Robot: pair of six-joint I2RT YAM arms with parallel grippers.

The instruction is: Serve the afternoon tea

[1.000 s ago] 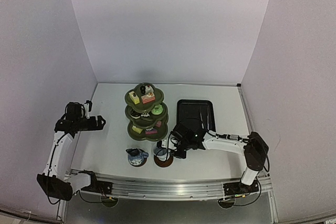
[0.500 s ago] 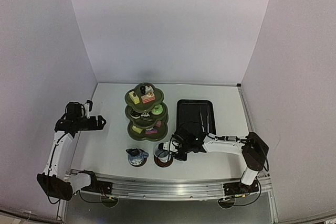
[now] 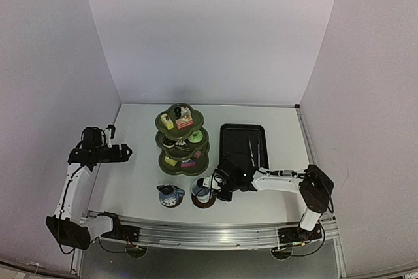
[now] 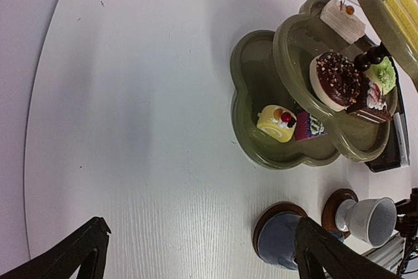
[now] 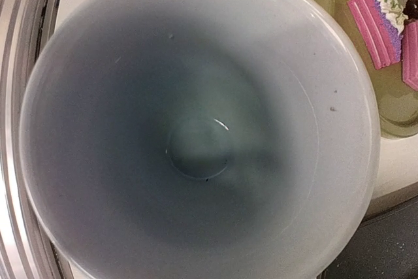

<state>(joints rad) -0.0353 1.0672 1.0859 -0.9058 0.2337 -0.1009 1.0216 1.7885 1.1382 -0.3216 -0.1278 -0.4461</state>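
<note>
the pale cup (image 5: 196,129) fills the right wrist view, rim cropped, hiding fingers of the right gripper (image 3: 209,187).

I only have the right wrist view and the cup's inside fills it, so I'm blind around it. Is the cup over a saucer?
Observer: Yes, the cup stands upright with its foot on a brown saucer.
Operator: Where is the pot?
Observer: The dark-blue pot sits on the other saucer, just left of the cup.
Operator: And the left tool?
Observer: The left tool is open, holding nothing, well left of the stand.
</note>
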